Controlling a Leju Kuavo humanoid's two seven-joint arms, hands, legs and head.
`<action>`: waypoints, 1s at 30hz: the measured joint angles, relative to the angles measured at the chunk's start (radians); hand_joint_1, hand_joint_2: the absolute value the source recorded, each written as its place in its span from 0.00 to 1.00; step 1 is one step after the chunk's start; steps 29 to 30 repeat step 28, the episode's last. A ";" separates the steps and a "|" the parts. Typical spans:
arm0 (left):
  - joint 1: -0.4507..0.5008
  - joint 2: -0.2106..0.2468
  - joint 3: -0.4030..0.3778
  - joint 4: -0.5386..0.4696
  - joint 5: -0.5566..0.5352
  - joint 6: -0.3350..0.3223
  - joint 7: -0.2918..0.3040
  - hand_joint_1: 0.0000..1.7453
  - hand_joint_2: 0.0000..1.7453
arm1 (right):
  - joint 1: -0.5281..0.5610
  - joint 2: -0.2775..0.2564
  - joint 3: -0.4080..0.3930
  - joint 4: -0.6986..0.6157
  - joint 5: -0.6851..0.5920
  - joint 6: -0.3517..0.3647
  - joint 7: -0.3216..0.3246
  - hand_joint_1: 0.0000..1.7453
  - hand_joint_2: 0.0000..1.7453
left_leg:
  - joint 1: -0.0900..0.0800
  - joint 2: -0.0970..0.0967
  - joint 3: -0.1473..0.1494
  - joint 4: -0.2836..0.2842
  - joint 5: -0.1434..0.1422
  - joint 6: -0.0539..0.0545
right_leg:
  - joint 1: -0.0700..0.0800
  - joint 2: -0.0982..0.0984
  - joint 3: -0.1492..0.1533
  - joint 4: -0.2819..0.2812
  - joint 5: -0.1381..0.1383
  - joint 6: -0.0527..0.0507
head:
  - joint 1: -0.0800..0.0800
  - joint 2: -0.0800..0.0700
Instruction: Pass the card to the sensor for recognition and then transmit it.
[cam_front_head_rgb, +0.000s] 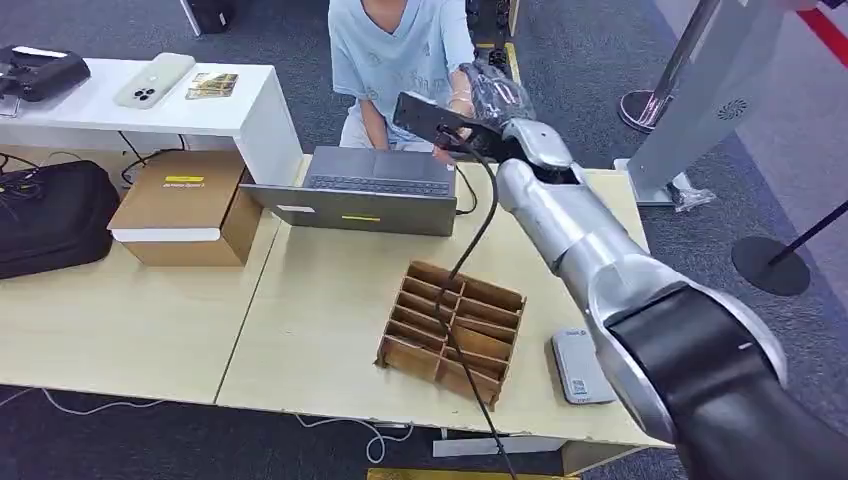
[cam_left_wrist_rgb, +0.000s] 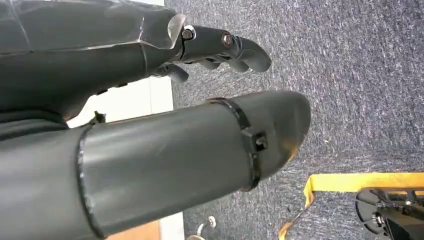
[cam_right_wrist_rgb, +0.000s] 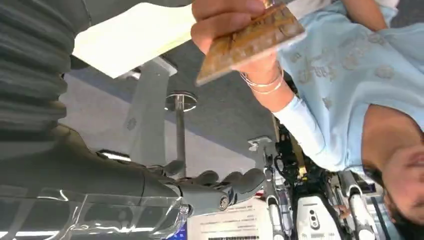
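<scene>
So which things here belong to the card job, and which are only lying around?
Part of the job:
- card, held by a person's hand
- right robot hand, reaching toward the person
- grey sensor on the table

Lying about:
- laptop
- wooden divider tray
- cardboard box
- black bag

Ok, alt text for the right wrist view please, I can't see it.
A person's hand holds a tan card apart from the robot's open right hand. The person wears a light blue shirt; grey carpet lies behind.
</scene>
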 joint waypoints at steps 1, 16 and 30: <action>0.000 0.000 0.000 0.000 0.000 0.000 0.000 0.00 0.00 | 0.001 -0.002 -0.006 -0.001 -0.007 -0.015 -0.011 0.00 1.00 | 0.000 0.000 0.000 0.000 0.000 0.000 | 0.000 0.000 0.000 0.000 0.000 0.000 | 0.000 0.000; 0.002 -0.006 0.003 0.000 0.041 0.018 -0.002 0.00 0.00 | 0.368 -0.113 -0.212 -0.417 -0.426 -0.138 -0.361 0.00 1.00 | 0.000 -0.003 0.000 0.000 0.000 0.000 | 0.000 -0.003 0.001 -0.002 0.000 0.000 | 0.000 0.000; 0.010 -0.018 0.011 0.000 0.047 0.026 0.000 0.00 0.00 | 0.832 -0.225 -0.363 -1.033 -0.645 -0.013 -0.477 0.00 1.00 | 0.000 -0.002 -0.001 0.000 -0.002 0.001 | 0.000 -0.002 0.000 -0.002 -0.001 0.001 | -0.001 0.000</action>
